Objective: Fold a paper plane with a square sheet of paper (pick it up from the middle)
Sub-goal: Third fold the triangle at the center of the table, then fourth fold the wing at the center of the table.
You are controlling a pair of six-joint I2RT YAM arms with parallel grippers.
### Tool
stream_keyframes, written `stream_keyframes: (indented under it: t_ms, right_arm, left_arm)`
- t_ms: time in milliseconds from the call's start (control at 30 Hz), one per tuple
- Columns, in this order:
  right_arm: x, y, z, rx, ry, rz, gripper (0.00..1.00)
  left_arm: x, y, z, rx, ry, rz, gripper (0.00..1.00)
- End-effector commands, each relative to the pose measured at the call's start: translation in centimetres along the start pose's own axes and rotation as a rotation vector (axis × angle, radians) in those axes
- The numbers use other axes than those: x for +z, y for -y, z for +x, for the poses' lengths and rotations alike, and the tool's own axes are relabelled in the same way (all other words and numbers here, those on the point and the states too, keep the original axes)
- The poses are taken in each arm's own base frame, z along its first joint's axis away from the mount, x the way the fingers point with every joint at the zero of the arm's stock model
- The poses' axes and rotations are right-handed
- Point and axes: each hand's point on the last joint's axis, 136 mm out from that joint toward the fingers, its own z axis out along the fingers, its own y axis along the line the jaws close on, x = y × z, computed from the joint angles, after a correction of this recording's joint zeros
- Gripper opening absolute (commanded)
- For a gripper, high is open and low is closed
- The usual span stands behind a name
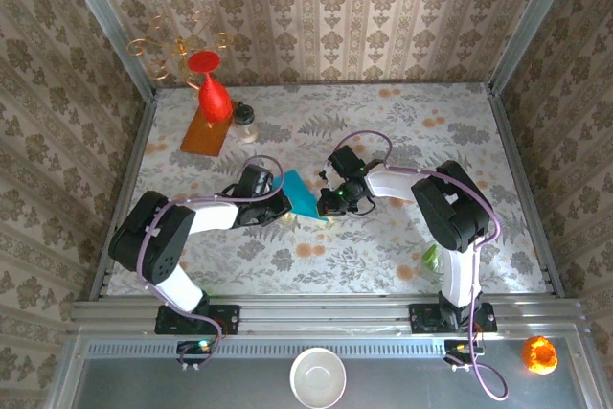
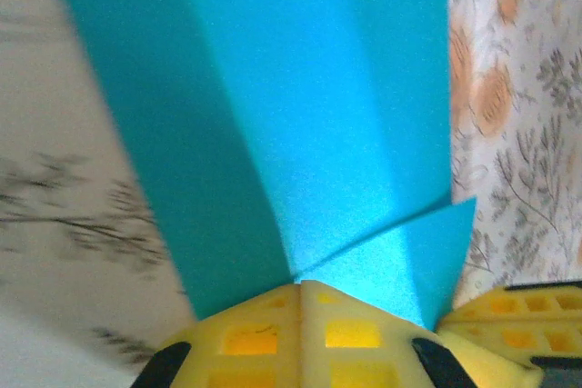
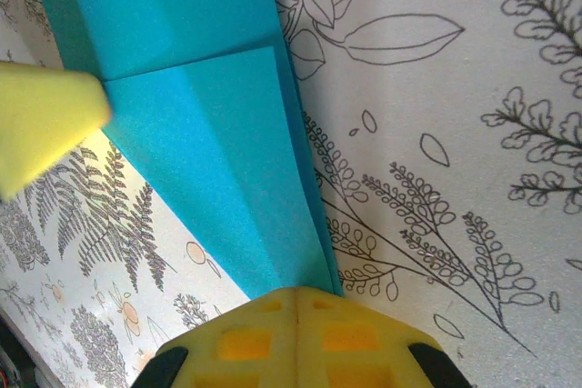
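The teal-blue paper plane (image 1: 301, 193) is a narrow, creased fold held just above the table's middle, between my two grippers. My left gripper (image 1: 279, 201) is shut on its left end. In the left wrist view the yellow fingertips (image 2: 273, 338) meet on the paper plane (image 2: 309, 115), where layered flaps and a diagonal crease show. My right gripper (image 1: 331, 200) is shut on the right end. In the right wrist view its closed fingertips (image 3: 264, 338) pinch the narrow, tapered end of the paper plane (image 3: 200, 134). A yellow finger (image 3: 41, 124) of the left gripper shows at the left edge.
At the back left a red cone-shaped vase (image 1: 215, 93) stands on an orange board (image 1: 203, 133), with a small jar (image 1: 246, 120) beside it. A white bowl (image 1: 318, 376) and an orange object (image 1: 538, 353) lie on the near ledge. Patterned walls enclose the floral table (image 1: 402, 131).
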Motion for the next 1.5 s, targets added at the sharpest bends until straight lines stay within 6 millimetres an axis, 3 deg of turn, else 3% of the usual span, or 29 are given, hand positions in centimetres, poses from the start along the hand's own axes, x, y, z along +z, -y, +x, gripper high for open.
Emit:
stream_keyframes:
  t_ms: [0, 233, 400, 533, 667, 833, 933, 1233, 1300, 1467]
  right_arm:
    - [1.6, 7.3, 5.7, 0.133, -0.174, 0.269, 0.03]
    - [1.4, 5.4, 4.6, 0.123, -0.147, 0.183, 0.04]
    - [0.4, 1.5, 1.6, 0.087, -0.061, 0.017, 0.1]
    - [-2.1, -3.1, -1.6, 0.026, 0.056, -0.146, 0.18]
    - [-3.5, -4.6, -3.1, -0.006, 0.13, -0.191, 0.26]
    - [-2.1, -3.9, -3.0, 0.019, 0.099, -0.178, 0.27]
    - [-1.4, -3.4, -3.1, 0.033, 0.092, -0.167, 0.28]
    - [0.6, -0.8, -2.8, 0.075, 0.054, -0.078, 0.27]
    - [1.1, -0.2, -2.4, 0.091, 0.037, -0.064, 0.23]
    - [1.6, 0.7, -1.6, 0.109, 0.005, -0.035, 0.2]
  left_arm:
    - [-0.7, -3.9, -0.3, 0.007, 0.027, -0.137, 0.07]
    - [-1.7, -4.4, -1.0, 0.004, 0.043, -0.143, 0.07]
    - [-3.5, -2.7, -1.8, 0.021, 0.078, -0.111, 0.08]
    - [-4.6, -0.7, -2.1, -0.013, 0.096, -0.035, 0.16]
    - [-5.0, 0.6, -1.6, -0.046, 0.106, 0.016, 0.31]
    - [-4.1, 1.2, -0.5, -0.103, 0.082, 0.055, 0.46]
    - [-3.3, 1.3, 0.0, -0.128, 0.056, 0.068, 0.5]
    - [-2.0, 1.6, 0.4, -0.163, 0.03, 0.082, 0.5]
    - [-1.9, 1.4, 0.4, -0.171, 0.03, 0.073, 0.5]
    - [-1.5, 0.9, 0.9, -0.182, 0.01, 0.061, 0.42]
